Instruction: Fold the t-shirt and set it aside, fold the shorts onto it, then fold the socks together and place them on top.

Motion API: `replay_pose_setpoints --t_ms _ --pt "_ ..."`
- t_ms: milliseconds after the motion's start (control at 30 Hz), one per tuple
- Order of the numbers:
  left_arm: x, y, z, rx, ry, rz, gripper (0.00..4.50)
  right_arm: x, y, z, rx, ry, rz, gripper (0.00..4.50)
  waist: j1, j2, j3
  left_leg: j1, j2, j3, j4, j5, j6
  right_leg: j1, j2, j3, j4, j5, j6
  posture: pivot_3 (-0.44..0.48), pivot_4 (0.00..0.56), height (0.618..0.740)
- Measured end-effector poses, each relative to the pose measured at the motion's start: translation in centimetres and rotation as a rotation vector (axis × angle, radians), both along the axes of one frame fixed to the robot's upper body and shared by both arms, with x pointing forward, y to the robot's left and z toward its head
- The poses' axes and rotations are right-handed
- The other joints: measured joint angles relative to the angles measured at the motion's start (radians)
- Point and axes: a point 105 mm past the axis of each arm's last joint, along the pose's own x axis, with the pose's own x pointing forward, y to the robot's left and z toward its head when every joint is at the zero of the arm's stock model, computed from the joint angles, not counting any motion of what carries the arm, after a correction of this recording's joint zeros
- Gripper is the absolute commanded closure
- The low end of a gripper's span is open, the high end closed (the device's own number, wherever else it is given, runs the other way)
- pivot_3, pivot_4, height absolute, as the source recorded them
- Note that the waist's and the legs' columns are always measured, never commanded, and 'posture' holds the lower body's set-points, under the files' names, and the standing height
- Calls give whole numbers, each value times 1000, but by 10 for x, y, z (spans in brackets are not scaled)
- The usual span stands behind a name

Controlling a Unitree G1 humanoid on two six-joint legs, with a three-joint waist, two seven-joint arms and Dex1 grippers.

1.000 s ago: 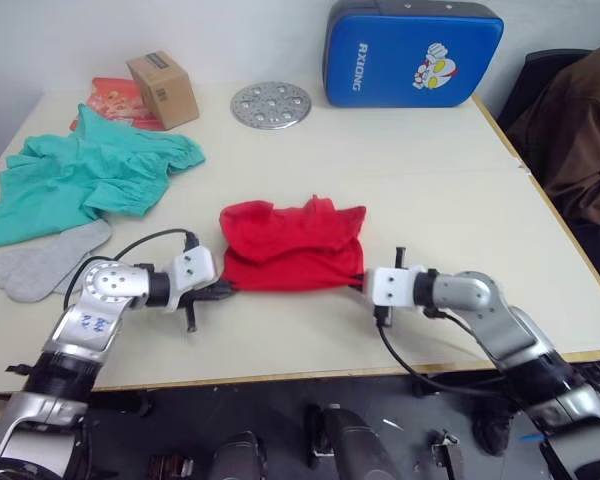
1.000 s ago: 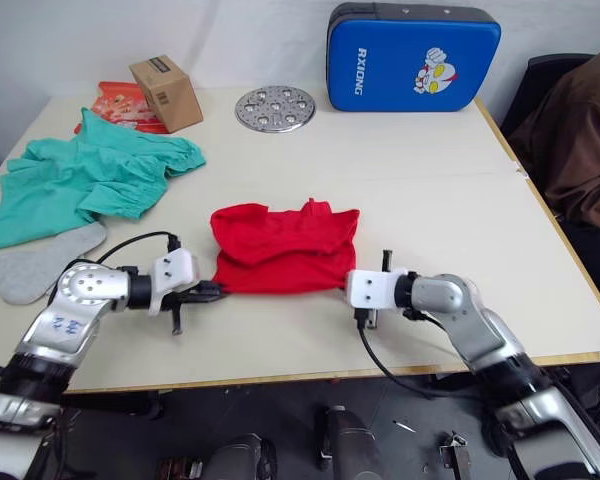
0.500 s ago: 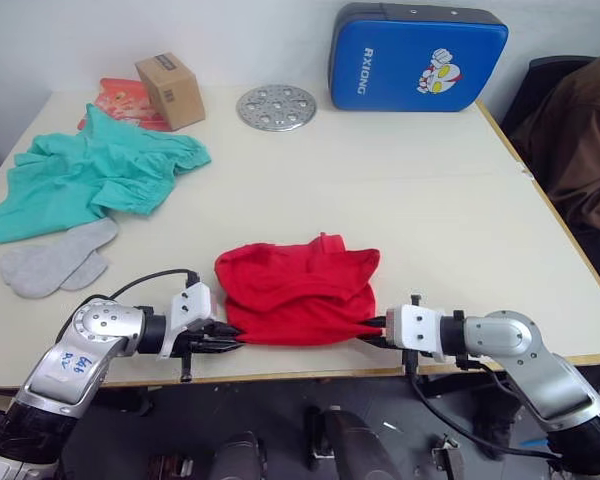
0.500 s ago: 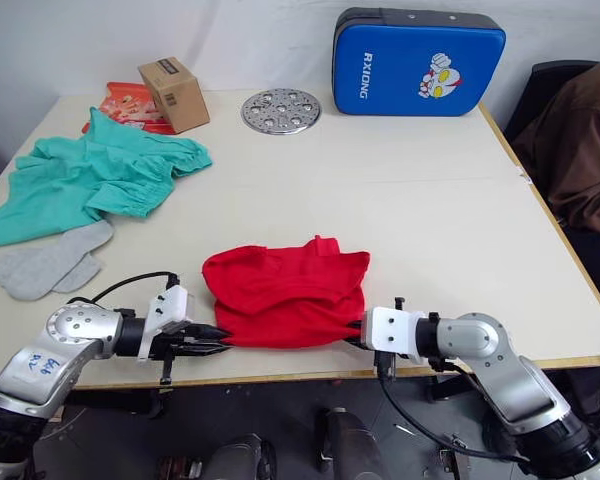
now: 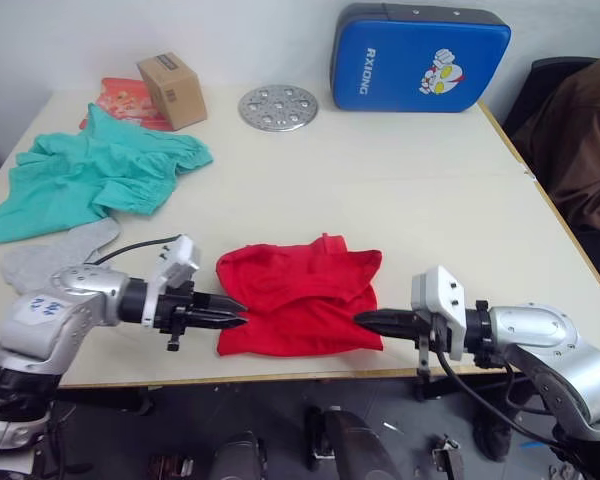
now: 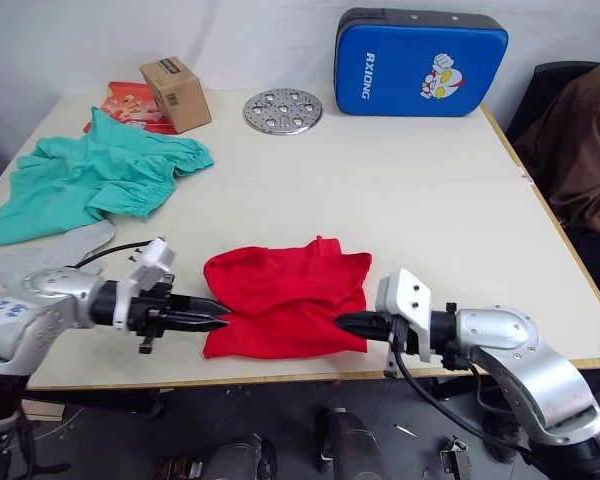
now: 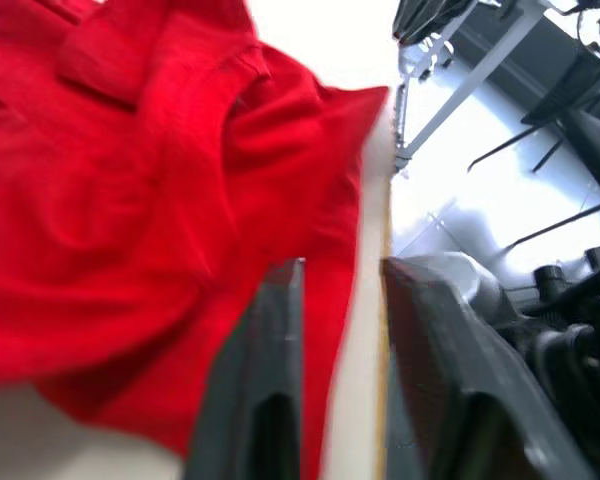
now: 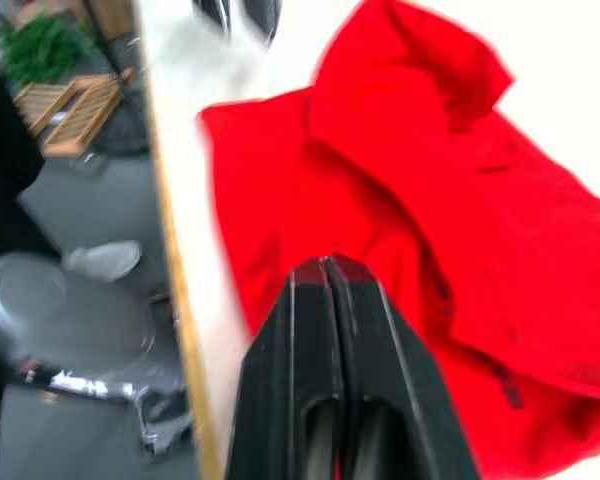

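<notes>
Red t-shirt (image 5: pixel 298 308) lies crumpled between the slightly parted left gripper (image 5: pixel 235 319) and pressed-together right gripper (image 5: pixel 365 320).

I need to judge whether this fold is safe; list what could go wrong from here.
1. The t-shirt lies crumpled by the table's front edge; a tug could drag it off.
2. The left gripper is open and the right gripper shut, neither holding cloth, so the loose fold may spring open.

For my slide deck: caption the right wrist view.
Right gripper, fingers shut, poised over the crumpled red t-shirt near the table edge.
</notes>
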Motion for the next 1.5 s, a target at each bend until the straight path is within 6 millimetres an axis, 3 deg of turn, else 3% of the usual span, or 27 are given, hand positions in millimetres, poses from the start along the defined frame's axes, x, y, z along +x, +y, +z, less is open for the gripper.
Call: replay_pose_setpoints --t_ms 133,267,400,500,667,800,900,1100,1233,1400,1500 --pt "16 -4 -26 54 -33 31 4466 9 3 -29 -70 55 -78 4500 0 0 0 0 0 0 0 0 0 0 0 0 0 0 0 0 150 740" --pt "21 -7 -28 78 -53 -4 4466 16 -1 -54 -113 108 -168 4500 1 0 0 -1 0 0 1 0 0 -1 0 0 0 0 0 0 150 740" --pt "29 -12 -32 78 -60 -7 4466 19 -4 -59 -149 72 -181 4500 3 -1 -1 -1 0 0 1 0 1 0 -1 0 0 0 0 0 150 740" --pt "52 -19 -32 65 -94 60 4466 19 -5 -61 -162 44 -172 4500 3 -3 -2 -1 -1 0 2 0 1 1 -1 0 0 0 0 0 150 740" --pt "94 -23 -19 -1 -149 229 4466 19 -5 -63 -178 5 -153 4500 4 -6 -4 -1 -1 0 2 0 1 1 -1 -1 0 0 1 0 150 740" --pt "135 -9 17 -115 -178 453 4466 19 -5 -64 -185 -20 -137 4500 3 -8 -5 -1 -1 0 2 0 1 1 -1 -2 0 1 1 0 150 740" --pt "146 -2 33 -167 -186 513 4466 19 -5 -65 -193 -37 -124 4500 3 -7 -5 0 0 0 2 -1 0 1 -1 -2 0 1 1 0 150 740" --pt "138 -7 26 -167 -146 432 4466 19 -6 -65 -201 -54 -109 4500 5 -8 -5 6 -1 1 2 0 -1 2 -2 -1 2 1 1 0 150 740" --pt "95 -23 33 -156 -115 125 4466 19 -6 -65 -201 -53 -102 4500 1 -7 -5 8 0 2 2 0 -3 2 -2 -1 5 -1 -2 0 150 740" --pt "68 -33 10 -68 -65 -37 4466 21 -8 -66 -208 -53 -105 4500 6 -7 -5 10 -1 1 2 1 -4 5 -2 0 6 -3 -2 0 150 740" --pt "74 -41 -3 3 -101 -33 4466 22 -9 -67 -213 -51 -105 4500 9 -7 -5 13 -1 0 1 0 -1 13 -2 0 4 -6 3 0 150 740"
